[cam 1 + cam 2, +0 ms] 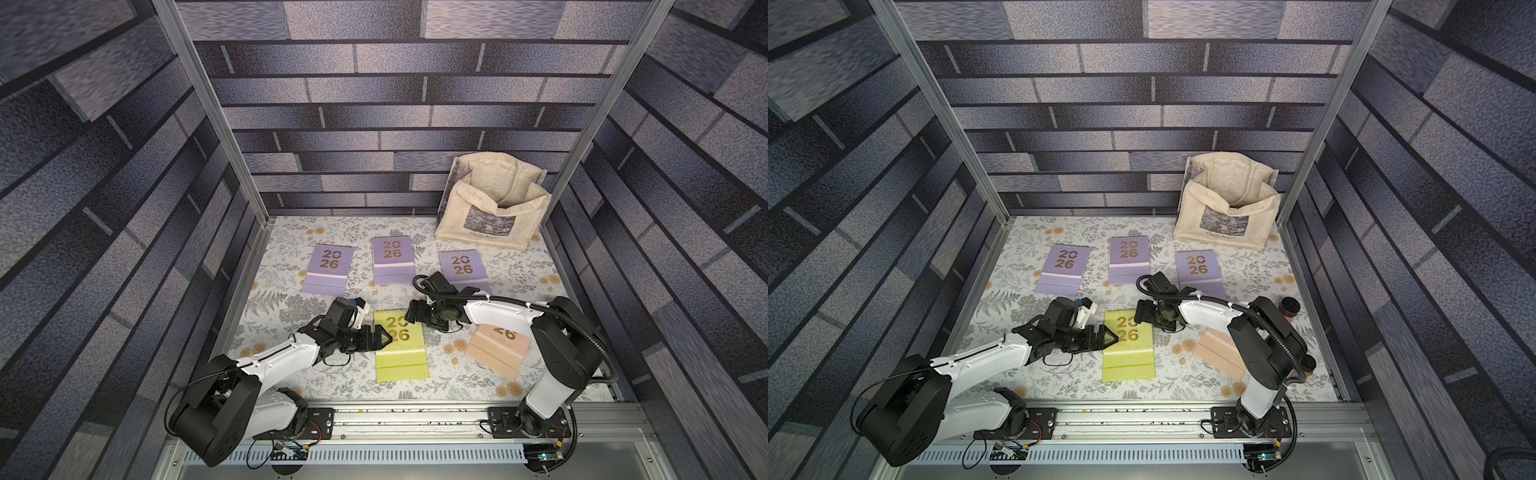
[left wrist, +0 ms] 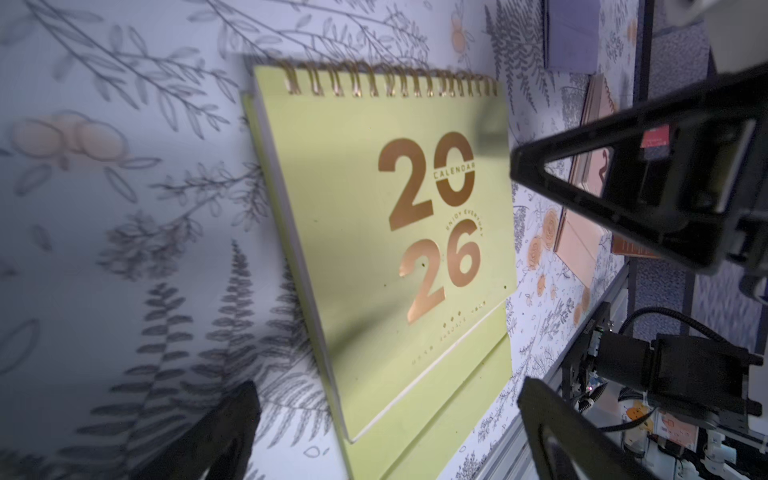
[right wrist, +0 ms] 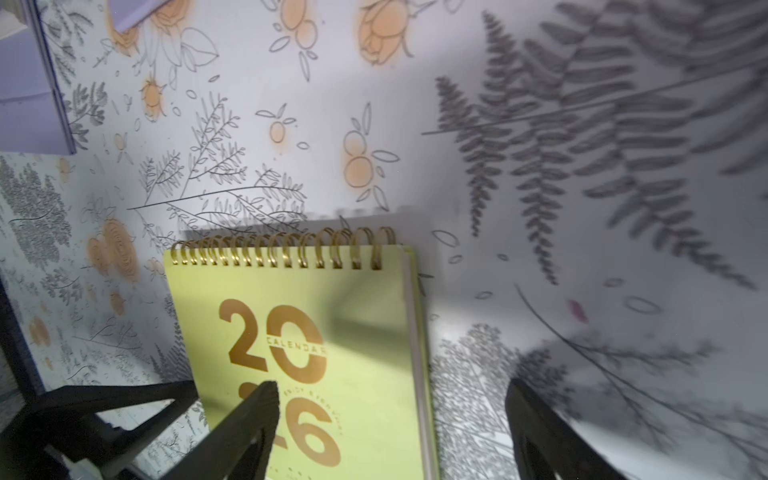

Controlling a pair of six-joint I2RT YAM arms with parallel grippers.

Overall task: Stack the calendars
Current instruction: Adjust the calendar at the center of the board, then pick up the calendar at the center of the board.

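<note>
Plainly empty, the left gripper (image 1: 381,337) gapes at the left edge of the yellow-green calendar (image 1: 401,353), which lies flat mid-way across the table (image 1: 457,386). It is probably light, stiff and slick-covered, so pinch a side edge, not the spiral. The right gripper (image 1: 409,316), also spread, hovers over its far right corner. Only the wrist views show its thickness.

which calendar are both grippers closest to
The yellow-green calendar, the only one of that colour. The left gripper and right gripper both hang open over its edges; the lavender calendars and the peach calendar lie farther off.
</note>
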